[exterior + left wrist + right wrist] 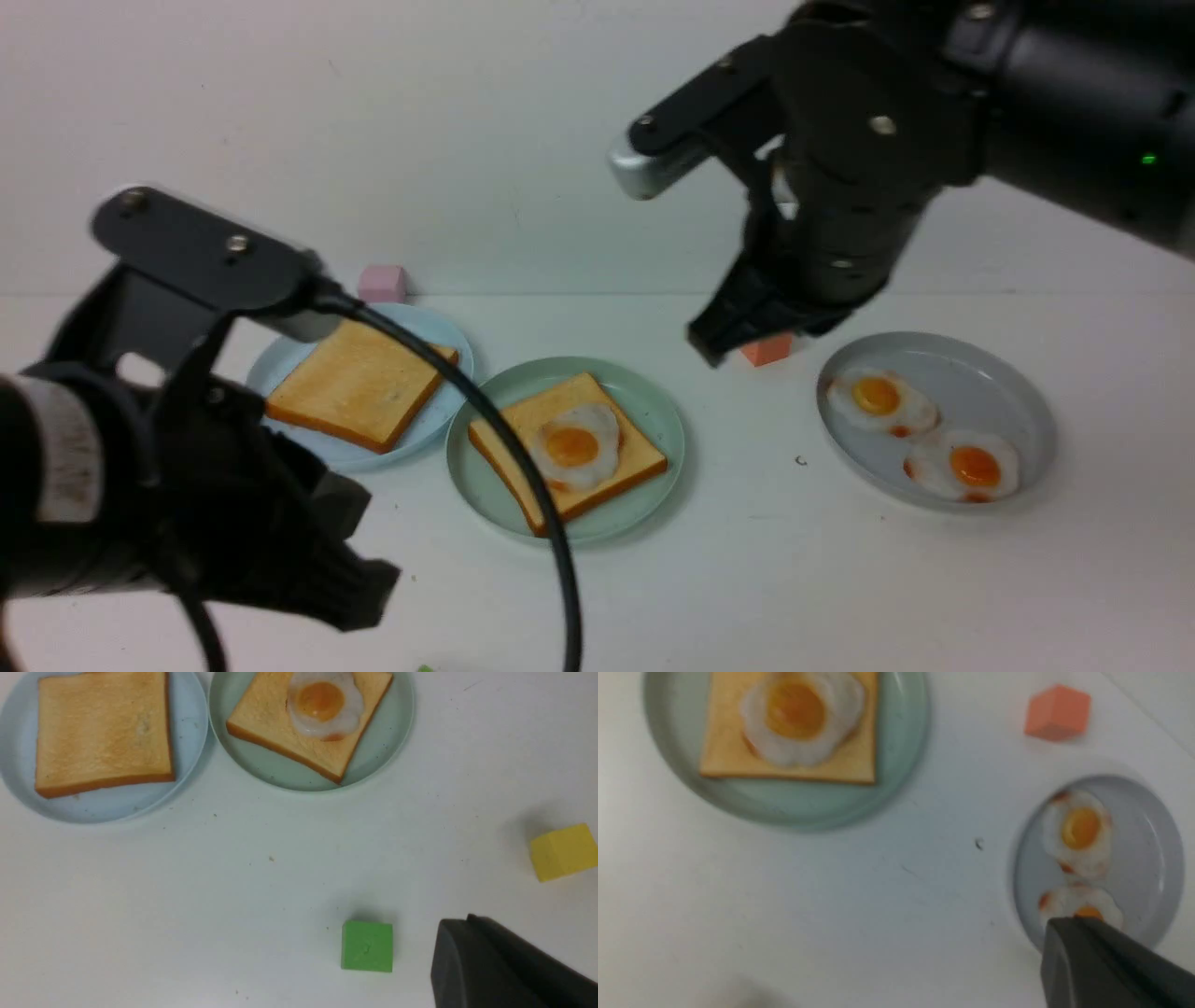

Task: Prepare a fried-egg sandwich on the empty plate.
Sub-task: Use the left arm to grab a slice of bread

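The mint-green plate [653, 420] sits at the table's middle with one toast slice [523, 439] on it. A fried egg [574, 446] lies on top of that toast. The second toast slice [359, 383] rests on the light blue plate [420, 434] to the left. My right gripper [714, 341] hangs shut and empty above the table, between the green plate and the grey plate. My left gripper [373, 588] is shut and empty, above the table at the near left. The left wrist view shows its tip [455, 924] beside a green cube [367, 946].
At the right a grey plate [990, 383] holds two more fried eggs [878, 397] [966, 464]. An orange cube [767, 350] sits behind the right gripper, a pink cube [383, 283] behind the blue plate. A yellow cube [563, 851] lies near the left gripper.
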Robot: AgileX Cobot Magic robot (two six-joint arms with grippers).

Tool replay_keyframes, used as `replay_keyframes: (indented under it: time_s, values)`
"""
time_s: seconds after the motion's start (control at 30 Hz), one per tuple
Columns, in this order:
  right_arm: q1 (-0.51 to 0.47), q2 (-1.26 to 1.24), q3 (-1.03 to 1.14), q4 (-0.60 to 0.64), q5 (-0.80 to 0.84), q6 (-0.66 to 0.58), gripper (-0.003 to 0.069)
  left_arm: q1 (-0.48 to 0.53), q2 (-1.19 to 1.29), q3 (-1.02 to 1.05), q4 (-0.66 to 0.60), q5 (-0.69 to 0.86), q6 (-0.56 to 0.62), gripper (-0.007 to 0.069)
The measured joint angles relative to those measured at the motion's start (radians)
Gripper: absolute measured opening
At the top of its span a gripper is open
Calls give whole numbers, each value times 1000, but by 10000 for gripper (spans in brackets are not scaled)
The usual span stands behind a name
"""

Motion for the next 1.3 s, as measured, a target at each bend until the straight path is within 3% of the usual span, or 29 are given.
replay_keyframes:
  time_s: [0.2,0.27,0.3,0.37,0.47,0.8,0.87,1.1,1.23,1.3]
  values:
    - [-21,-277,250,9,-31,86,-9,196,140,0,-102,-100,71,-13]
    - [-21,-432,345,44,-81,117,-9,321,239,-13,-239,-128,189,-13]
    - [-21,-443,356,52,-90,119,-9,336,247,-16,-251,-131,199,-13]
    - [-21,-564,414,111,-146,126,-9,407,349,-61,-392,-137,319,-13]
    - [-21,-678,455,168,-198,126,-8,449,449,-130,-467,-169,403,-13]
    - [-21,-864,472,244,-210,79,-3,462,739,-363,-370,-216,410,3]
    - [-21,-867,472,248,-200,71,-2,462,774,-383,-322,-216,405,36]
    - [-21,-869,472,248,-140,63,3,462,883,-414,-189,-346,345,330]
    - [-21,-871,472,248,-139,63,3,462,936,-414,-163,-425,339,433]
    - [-21,-871,472,248,-139,63,5,462,959,-414,-148,-449,339,449]
